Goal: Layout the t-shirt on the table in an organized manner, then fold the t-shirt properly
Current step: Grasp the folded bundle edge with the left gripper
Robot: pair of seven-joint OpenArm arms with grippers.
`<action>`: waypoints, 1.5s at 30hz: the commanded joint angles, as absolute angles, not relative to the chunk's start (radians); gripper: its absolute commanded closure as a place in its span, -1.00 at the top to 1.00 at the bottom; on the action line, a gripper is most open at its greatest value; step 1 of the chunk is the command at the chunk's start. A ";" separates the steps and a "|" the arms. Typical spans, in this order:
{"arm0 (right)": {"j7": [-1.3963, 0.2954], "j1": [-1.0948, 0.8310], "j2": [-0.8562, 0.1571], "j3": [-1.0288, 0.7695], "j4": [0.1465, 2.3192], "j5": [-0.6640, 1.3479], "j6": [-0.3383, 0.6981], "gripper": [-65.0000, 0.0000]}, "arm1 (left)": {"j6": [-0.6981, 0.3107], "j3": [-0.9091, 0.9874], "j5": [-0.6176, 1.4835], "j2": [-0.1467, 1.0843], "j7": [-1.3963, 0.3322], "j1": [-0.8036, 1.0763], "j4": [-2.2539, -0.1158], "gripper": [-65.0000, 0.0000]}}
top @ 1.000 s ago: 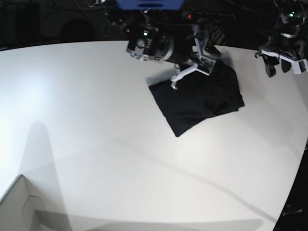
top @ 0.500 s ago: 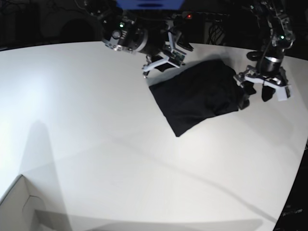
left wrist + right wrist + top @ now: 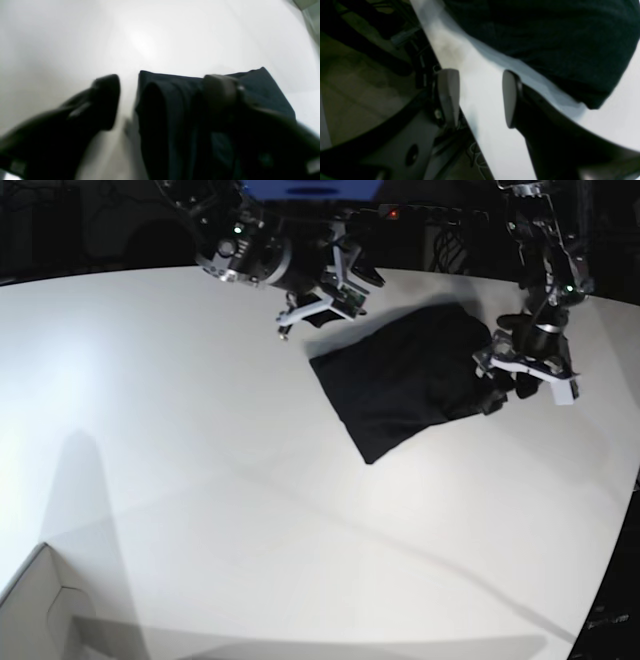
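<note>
Black thin fabric, the t-shirt lies bunched in a compact heap toward the far right of the white bench; light and limp, best pinched at an edge; left hand agape straddling its edge, right hand agape, empty.

Bright glare on the white table at left w/ long soft shadows across it — dark background. Both wrist views blurry, close parts out of focus — edges bowed.
</note>
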State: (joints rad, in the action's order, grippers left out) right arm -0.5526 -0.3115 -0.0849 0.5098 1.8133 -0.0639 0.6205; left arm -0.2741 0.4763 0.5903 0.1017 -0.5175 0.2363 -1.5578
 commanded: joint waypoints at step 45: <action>-0.530 -0.331 -0.108 0.507 1.863 -0.047 0.622 -0.13 | -0.283 0.545 0.613 0.140 -0.492 0.140 -1.543 0.41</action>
